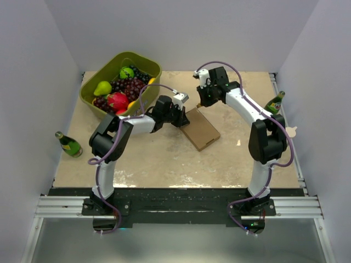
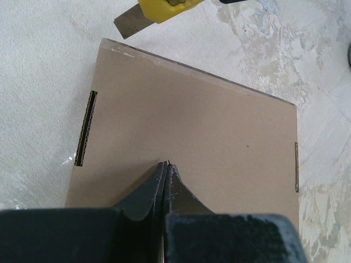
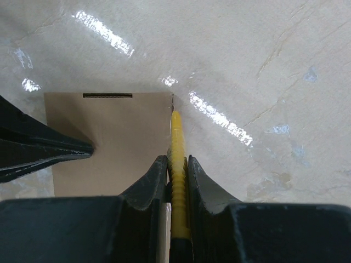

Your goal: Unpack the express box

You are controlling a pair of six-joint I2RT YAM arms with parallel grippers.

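Observation:
The express box (image 1: 200,130) is a flat brown cardboard mailer lying closed on the table's middle. It fills the left wrist view (image 2: 186,120), and its corner shows in the right wrist view (image 3: 120,131). My left gripper (image 1: 182,117) is shut and empty, with its tips (image 2: 166,164) resting on the box's top face. My right gripper (image 1: 204,102) is shut on a yellow utility knife (image 3: 177,148). The knife's blade (image 2: 127,24) sits at the box's far edge, by a corner. The left fingers (image 3: 49,150) show beside it.
An olive-green tub (image 1: 143,62) of fruit stands at the back left. A green bottle (image 1: 69,144) stands near the left edge and another (image 1: 275,102) at the right edge. White walls enclose the table.

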